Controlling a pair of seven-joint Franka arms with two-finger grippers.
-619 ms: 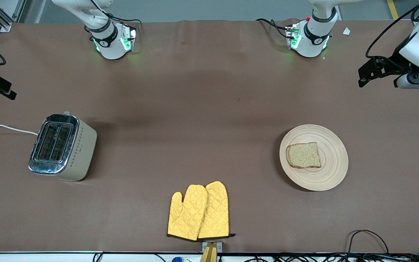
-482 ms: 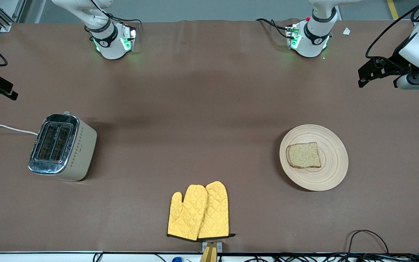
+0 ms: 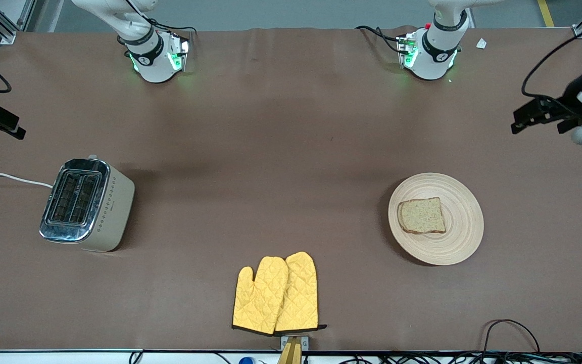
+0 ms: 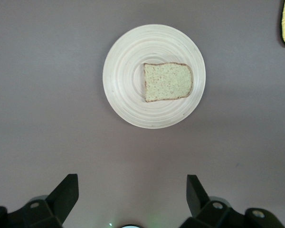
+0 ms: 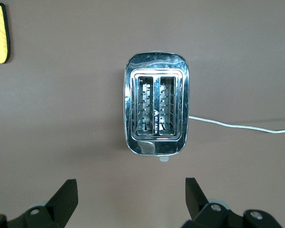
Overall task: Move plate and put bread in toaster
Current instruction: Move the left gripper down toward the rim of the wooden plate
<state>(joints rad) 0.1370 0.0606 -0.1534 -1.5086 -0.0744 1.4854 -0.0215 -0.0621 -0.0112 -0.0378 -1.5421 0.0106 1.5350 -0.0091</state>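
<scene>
My left gripper hangs high over the brown surface at the left arm's end, fingers spread wide w/ nothing between them. Its wrist view looks straight down on the round pale light-wood plate w/ ring grooves. The plate sits toward the left arm's end of the surface, and the square-ish slice of pale bread lies flat on it, a bit off-centre. In the wrist view the bread shows its darker crust.

My right gripper hangs over the right arm's end, also wide open & empty. It's above the cream-beige two-slot toaster w/ shiny chrome top. The toaster stands upright, both slots empty, well apart from the plate. Its white power cord runs off toward the surface edge.

A pair of yellow quilted oven mitts lies between toaster & plate, nearer the front camera than both.
</scene>
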